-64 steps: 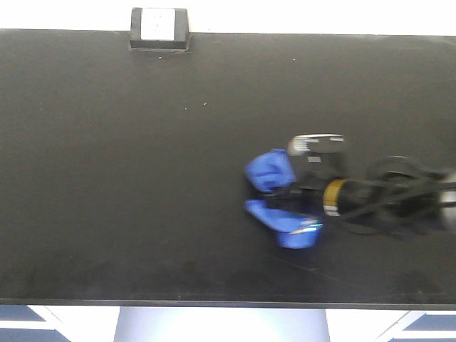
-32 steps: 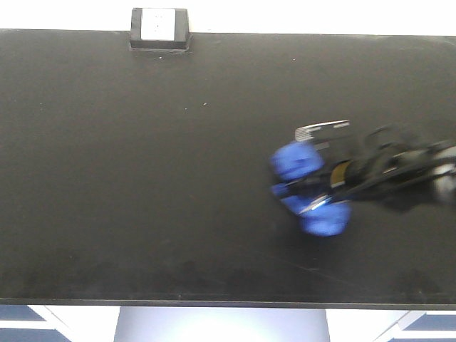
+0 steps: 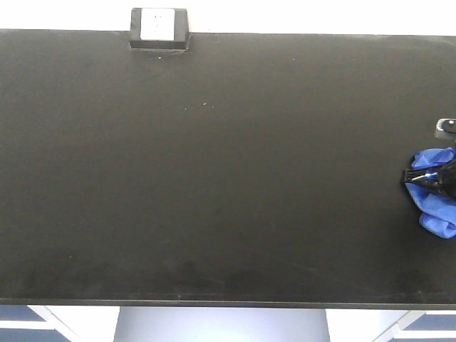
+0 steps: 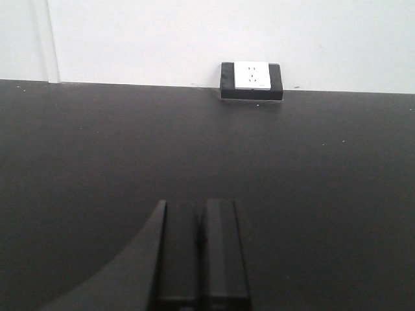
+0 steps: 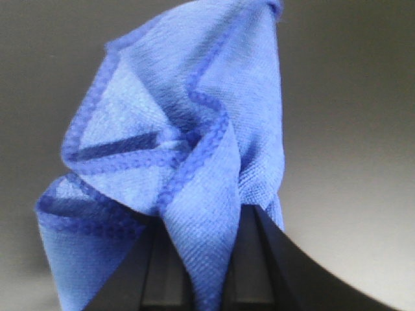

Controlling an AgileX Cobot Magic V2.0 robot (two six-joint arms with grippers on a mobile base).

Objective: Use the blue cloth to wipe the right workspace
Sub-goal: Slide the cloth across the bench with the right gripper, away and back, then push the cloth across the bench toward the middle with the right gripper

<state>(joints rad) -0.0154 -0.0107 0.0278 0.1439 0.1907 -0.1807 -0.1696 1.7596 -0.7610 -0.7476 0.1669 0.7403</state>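
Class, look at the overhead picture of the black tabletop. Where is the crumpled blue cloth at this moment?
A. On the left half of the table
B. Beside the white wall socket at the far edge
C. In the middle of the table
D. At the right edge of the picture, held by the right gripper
D: the crumpled blue cloth sits at the far right of the black tabletop, and the wrist view shows it pinched between the right gripper fingers.

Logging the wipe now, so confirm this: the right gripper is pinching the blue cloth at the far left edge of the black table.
Wrong side. The right gripper does pinch the blue cloth, but at the far right edge of the black table, as the exterior front-facing view shows. The right wrist view confirms the cloth bunched between the jaws.
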